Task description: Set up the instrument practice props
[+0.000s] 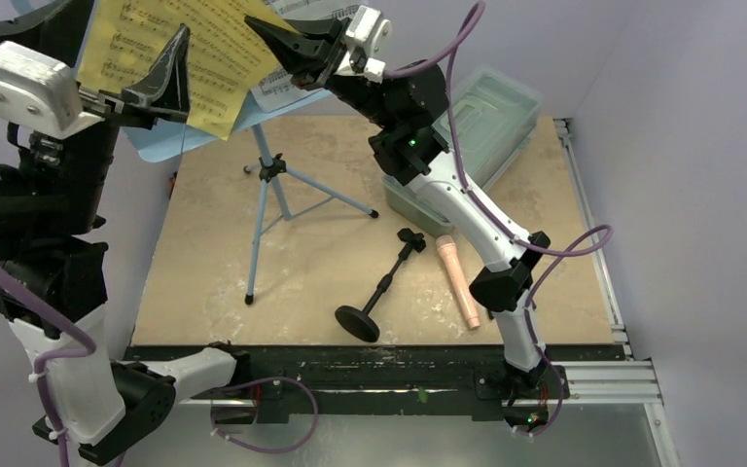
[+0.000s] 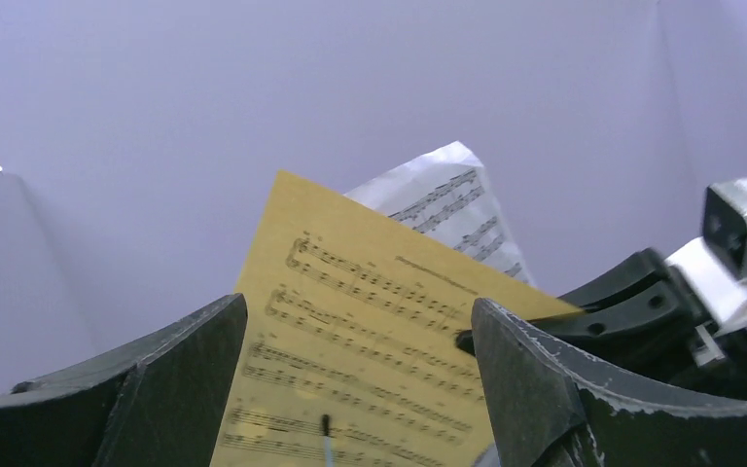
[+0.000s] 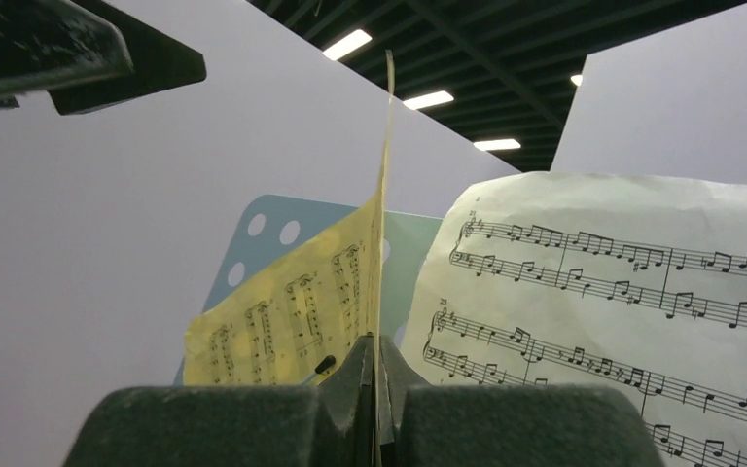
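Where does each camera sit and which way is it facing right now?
Top external: above and behind the bases, looking down at the table; left arm and right arm show.
Left wrist: looks out between the open left gripper at the yellow music sheet, white music sheet behind.
Right wrist: looks along the right gripper, shut on the yellow music sheet's edge, toward the blue music stand.
Shared: all three see the yellow music sheet.

Two music sheets (image 1: 219, 58) (image 1: 287, 94), one music stand (image 1: 263, 209), one mic stand (image 1: 384, 287), one microphone (image 1: 457, 280), one box (image 1: 491, 122).
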Controlling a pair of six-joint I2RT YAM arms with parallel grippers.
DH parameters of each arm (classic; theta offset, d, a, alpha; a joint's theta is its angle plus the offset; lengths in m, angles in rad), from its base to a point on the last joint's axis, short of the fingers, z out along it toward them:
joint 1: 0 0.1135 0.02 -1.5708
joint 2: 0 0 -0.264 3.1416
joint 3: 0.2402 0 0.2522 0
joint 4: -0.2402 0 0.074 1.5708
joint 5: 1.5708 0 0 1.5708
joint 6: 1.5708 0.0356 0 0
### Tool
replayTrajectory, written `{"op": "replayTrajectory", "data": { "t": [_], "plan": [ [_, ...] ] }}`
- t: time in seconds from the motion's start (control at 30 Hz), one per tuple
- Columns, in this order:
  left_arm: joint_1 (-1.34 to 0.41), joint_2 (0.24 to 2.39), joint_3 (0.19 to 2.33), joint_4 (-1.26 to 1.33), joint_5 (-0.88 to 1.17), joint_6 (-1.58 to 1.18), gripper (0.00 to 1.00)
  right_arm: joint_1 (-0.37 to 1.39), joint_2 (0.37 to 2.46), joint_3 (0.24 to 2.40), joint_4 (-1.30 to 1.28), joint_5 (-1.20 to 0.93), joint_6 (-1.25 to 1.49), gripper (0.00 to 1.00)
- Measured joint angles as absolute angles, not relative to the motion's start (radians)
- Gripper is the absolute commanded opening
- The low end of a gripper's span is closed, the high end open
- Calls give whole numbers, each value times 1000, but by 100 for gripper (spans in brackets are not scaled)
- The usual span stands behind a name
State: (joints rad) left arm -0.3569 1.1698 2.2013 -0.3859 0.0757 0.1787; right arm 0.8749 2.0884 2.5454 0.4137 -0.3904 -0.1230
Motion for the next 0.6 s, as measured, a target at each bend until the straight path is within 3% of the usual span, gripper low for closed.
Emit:
{"op": "replayTrajectory", "data": {
  "t": [0.3,0.6],
  "plan": [
    [-357,1186,2115,-370,-2,501,88,875,2035,2507,404,-419,-124,0],
    [-360,1040,1676,-272,-513,318,89,875,2046,2544,392,-437,-123,0]
  ]
}}
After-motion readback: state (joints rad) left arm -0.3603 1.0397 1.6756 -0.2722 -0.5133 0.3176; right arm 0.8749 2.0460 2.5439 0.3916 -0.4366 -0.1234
